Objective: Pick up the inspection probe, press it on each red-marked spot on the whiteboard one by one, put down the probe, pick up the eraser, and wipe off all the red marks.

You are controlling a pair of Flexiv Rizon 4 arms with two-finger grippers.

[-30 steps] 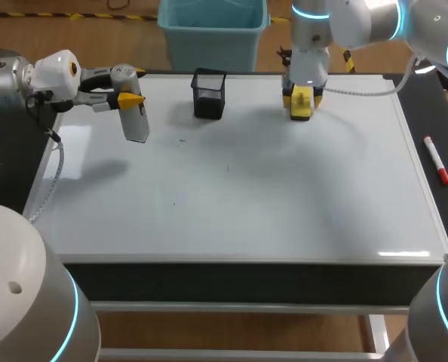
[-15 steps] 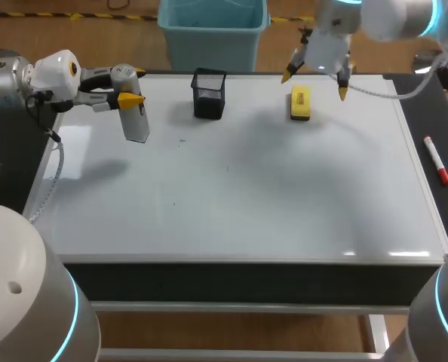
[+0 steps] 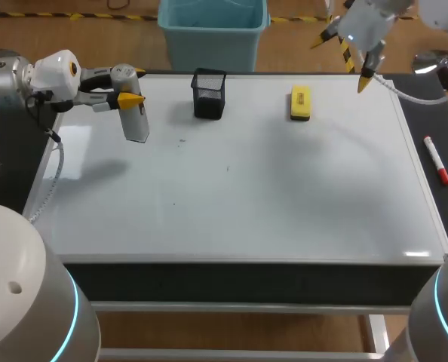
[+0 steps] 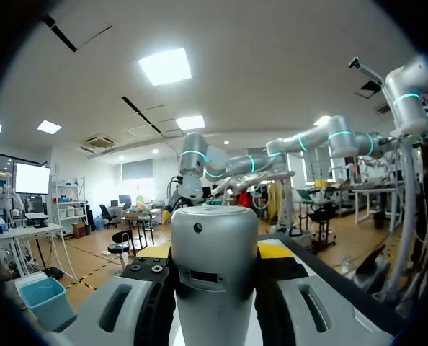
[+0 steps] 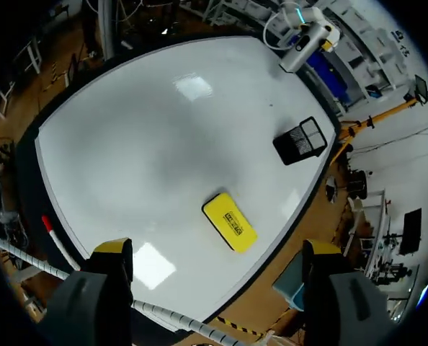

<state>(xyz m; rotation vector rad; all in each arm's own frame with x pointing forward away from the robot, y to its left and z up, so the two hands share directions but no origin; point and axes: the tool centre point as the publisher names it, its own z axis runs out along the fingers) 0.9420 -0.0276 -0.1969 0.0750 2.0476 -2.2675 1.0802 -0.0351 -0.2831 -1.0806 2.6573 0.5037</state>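
Observation:
The grey cylindrical inspection probe [image 3: 136,115] hangs over the whiteboard's [image 3: 284,196] far left corner, with my left gripper [image 3: 130,85] shut on its upper end. In the left wrist view the probe [image 4: 214,267] fills the gap between the fingers. The yellow eraser [image 3: 300,102] lies flat on the board near its far edge. My right gripper [image 3: 343,60] is open and empty, high above and to the right of the eraser [image 5: 230,221]. No red marks show on the board, only a few faint specks [image 3: 182,140].
A black mesh holder [image 3: 209,93] stands on the board's far edge, left of the eraser. A red marker [image 3: 437,160] lies on the dark strip beside the board's right edge. The right wrist view shows the holder [image 5: 300,140] and marker [image 5: 55,241] too.
My right gripper opened, let go of the eraser on the board, and rose up and away to the back right. The left arm and probe kept still.

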